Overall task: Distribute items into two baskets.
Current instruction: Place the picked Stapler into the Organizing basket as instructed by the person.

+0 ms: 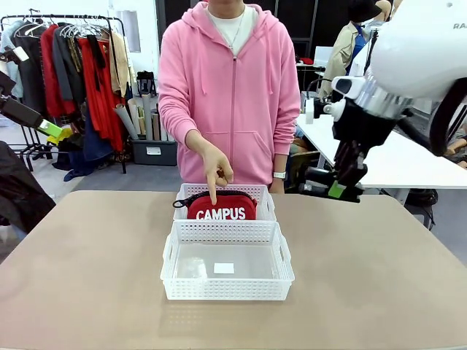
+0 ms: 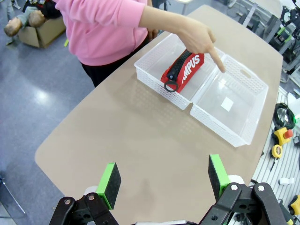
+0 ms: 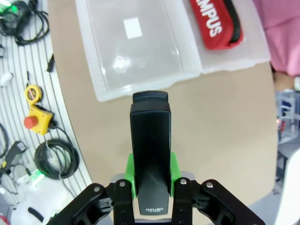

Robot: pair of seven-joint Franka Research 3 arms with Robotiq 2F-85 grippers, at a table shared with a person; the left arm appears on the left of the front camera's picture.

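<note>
Two white lattice baskets stand end to end at the table's middle. The far basket (image 1: 263, 195) holds the red CAMPUS pouch (image 1: 221, 208), also seen in the left wrist view (image 2: 183, 71) and the right wrist view (image 3: 218, 23). The near basket (image 1: 226, 288) holds only a small white label. A person's hand (image 1: 216, 171) points a finger down at the pouch. My right gripper (image 1: 337, 188) hangs above the table's far right, shut on the black stapler (image 3: 150, 150). My left gripper (image 2: 163, 180) is open and holds nothing, high off the table's left side.
The person in a pink hoodie (image 1: 230, 87) stands at the far edge behind the baskets. Bare table (image 1: 87, 262) lies left and right of them. Cables and a yellow stop button (image 3: 35, 119) sit beyond the table's edge.
</note>
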